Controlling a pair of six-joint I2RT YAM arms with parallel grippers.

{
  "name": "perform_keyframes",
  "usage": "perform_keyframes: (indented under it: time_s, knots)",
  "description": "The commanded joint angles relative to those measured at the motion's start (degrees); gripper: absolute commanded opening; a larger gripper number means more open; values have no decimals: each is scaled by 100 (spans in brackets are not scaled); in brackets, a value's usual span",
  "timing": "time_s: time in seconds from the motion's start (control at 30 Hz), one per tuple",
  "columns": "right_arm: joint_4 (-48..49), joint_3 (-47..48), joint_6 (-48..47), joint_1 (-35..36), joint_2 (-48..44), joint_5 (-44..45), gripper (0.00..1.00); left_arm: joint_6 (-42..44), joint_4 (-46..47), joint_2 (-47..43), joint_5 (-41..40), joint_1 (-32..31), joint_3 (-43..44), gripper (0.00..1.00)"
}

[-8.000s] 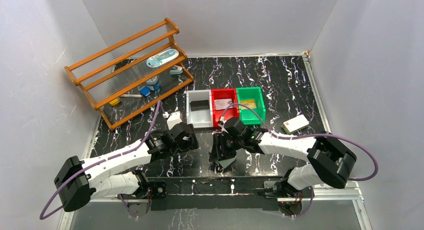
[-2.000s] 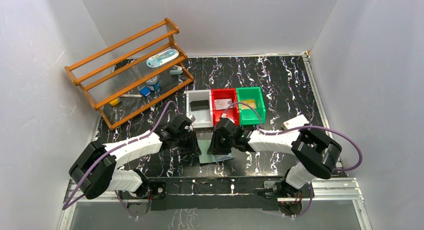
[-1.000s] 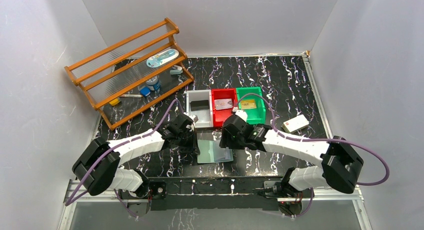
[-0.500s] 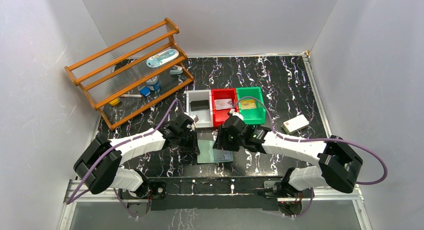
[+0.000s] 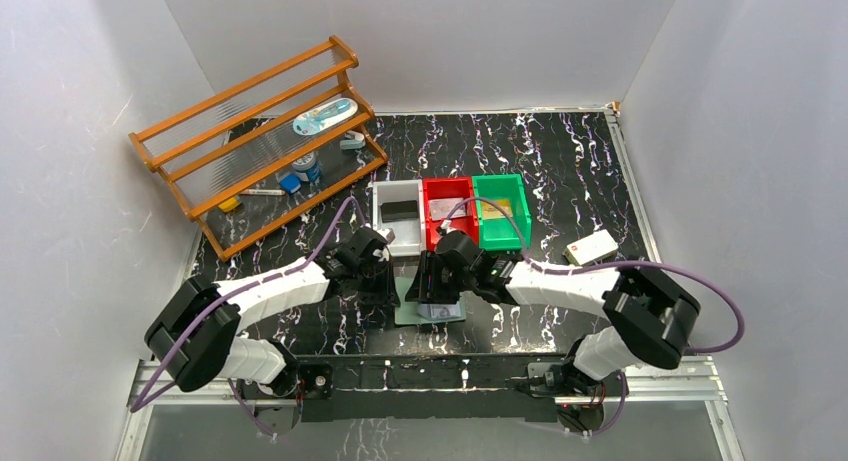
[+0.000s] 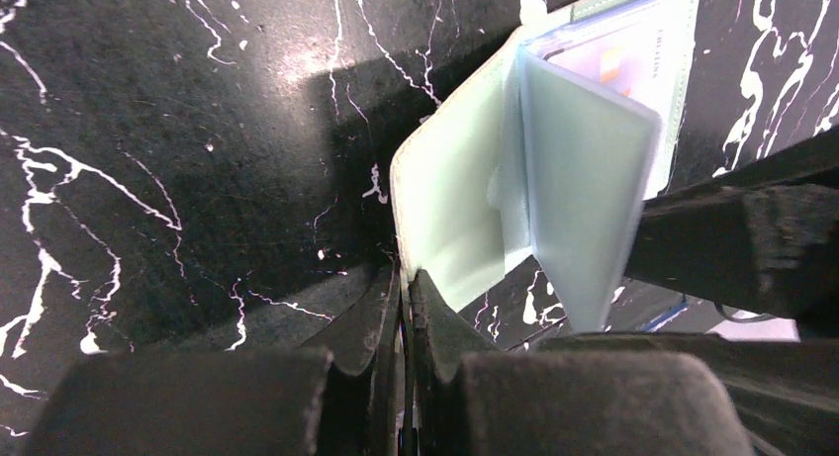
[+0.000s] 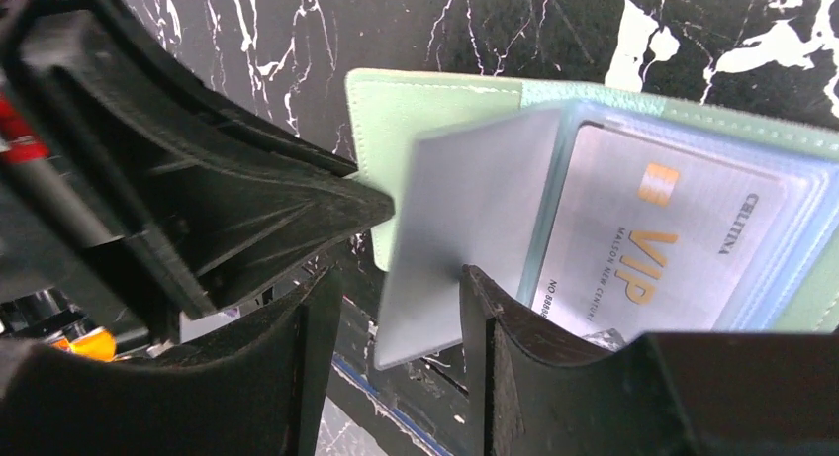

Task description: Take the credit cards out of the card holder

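The card holder lies spread open on the black marbled worktop, directly under both jaws. The left jaws are clenched on the edge of its pale green cover, at the side away from the right jaws; the tips meet w/ no gap in the left wrist view. The right jaws are released and stand apart, and one clear pocket leaf rises tilted btw. them. It is blurred, so I cannot tell if either side touches it. Just beyond this leaf, seen from the right jaws, a silver credit card w/ gold "VIP" print sits inside a clear pocket of the holder. Past both jaws, away from the arm bases, 3 bins stand side by side: a white bin w/ a dark card, a red bin w/ a pale card, and a green bin w/ a yellowish card. A white box lies well to the right of the right jaws, apart from the bins. A wooden rack w/ small items stands far off to the left of the left jaws.
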Motion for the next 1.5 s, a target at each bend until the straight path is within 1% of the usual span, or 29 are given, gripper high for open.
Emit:
perform_keyframes:
  time_s: [0.0, 0.07, 0.17, 0.27, 0.3, 0.33, 0.37, 0.6, 0.7, 0.8, 0.93, 1.0, 1.13, 1.27, 1.33, 1.43, 1.47]
  knots:
    - [557, -30, 246, -32, 226, -151, 55, -187, -149, -282, -303, 28, -79, 4]
    - [690, -40, 247, -26, 394, -282, 55, -225, -234, -332, -353, 23, -118, 6]
    - [611, 49, 259, -30, 646, -373, 61, -289, -447, -453, -458, 23, -127, 11]
    - [401, 161, 176, -26, 747, -296, 63, -341, -590, -590, -576, 27, -165, 21]
    - [362, 175, 150, -25, 757, -273, 66, -360, -664, -623, -625, 24, -150, 23]
    - [282, 231, 94, -26, 778, -256, 73, -397, -862, -714, -780, 28, -68, 30]
    - [269, 241, 88, -31, 785, -268, 75, -402, -935, -757, -853, 30, -38, 33]
    - [424, 294, 15, -27, 768, -576, 76, -365, -1461, -1123, -1588, 28, 474, 48]
    - [594, 270, -71, -25, 566, -685, 75, -275, -1519, -1161, -1716, 22, 782, 50]
    - [440, 313, -208, -25, 229, -515, 76, -221, -1556, -1131, -1796, 31, 1143, 52]
    - [-109, 462, -345, -39, -97, -61, 76, -121, -1358, -948, -1695, 31, 1525, 55]
    - [-515, 542, -358, -60, -177, 246, 74, -76, -1295, -753, -1615, 31, 1737, 55]
    - [-1163, 546, -360, -107, -424, 853, 64, 16, -1283, -341, -1503, 67, 2098, 55]
    - [-1224, 399, -422, -263, -710, 826, 58, 12, -1293, -10, -1288, 146, 2365, 54]
    - [-1240, 308, -386, -362, -823, 686, 52, 10, -1314, 99, -1189, 177, 2456, 53]
    - [-1017, 89, -282, -489, -936, 507, 39, 23, -1187, 189, -910, 255, 2555, 52]
    - [-957, 37, -231, -542, -900, 411, 32, 59, -1178, 281, -844, 271, 2611, 51]
